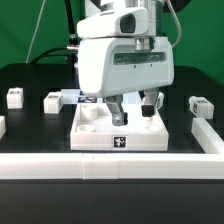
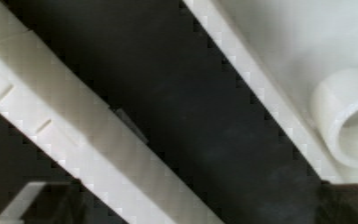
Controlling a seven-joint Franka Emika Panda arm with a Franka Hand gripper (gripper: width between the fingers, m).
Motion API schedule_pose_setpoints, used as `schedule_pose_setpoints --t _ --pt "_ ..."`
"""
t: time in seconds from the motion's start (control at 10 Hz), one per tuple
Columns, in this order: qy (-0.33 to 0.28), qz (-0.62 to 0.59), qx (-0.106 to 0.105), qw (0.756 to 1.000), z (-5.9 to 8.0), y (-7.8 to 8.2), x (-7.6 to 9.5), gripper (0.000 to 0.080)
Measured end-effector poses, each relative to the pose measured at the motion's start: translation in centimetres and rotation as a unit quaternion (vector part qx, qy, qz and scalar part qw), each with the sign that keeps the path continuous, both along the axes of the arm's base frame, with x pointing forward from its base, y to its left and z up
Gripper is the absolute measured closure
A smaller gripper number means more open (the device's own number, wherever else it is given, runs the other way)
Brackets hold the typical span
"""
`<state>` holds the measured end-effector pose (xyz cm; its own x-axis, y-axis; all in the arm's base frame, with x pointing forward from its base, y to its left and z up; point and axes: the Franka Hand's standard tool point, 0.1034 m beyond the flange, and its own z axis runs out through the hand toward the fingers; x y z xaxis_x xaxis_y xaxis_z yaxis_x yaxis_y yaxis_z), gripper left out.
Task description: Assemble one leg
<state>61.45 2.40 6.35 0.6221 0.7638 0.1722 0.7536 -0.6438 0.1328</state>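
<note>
Four small white legs lie on the black table in the exterior view: one at the far left (image 1: 15,97), one beside it (image 1: 52,100), one at the right (image 1: 200,104) and one partly hidden behind my gripper's right finger. My gripper (image 1: 135,112) hangs low over the front part of the large white square panel (image 1: 100,135), fingers apart with nothing between them. In the wrist view my gripper (image 2: 185,215) shows only as dark fingertips (image 2: 23,206) at the frame's corners. Between them I see black table, a long white bar (image 2: 87,130) and the panel's edge with a round hole (image 2: 345,115). No leg shows in the wrist view.
A low white rail runs along the table's front (image 1: 60,160) and up the exterior view's right (image 1: 208,135). The marker board (image 1: 88,97) lies behind the panel, partly hidden by the gripper body. A green backdrop stands behind the table.
</note>
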Motion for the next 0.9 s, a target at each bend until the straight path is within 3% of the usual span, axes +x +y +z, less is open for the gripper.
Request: schedule_pose_setpoints --t 0.5,0.9 --pt "0.033 0.097 -0.043 0.994 0.2 1.1 -1.7 0.015" --pt "0.038 0.099 -0.044 0.993 0.1 0.9 -1.9 0.015"
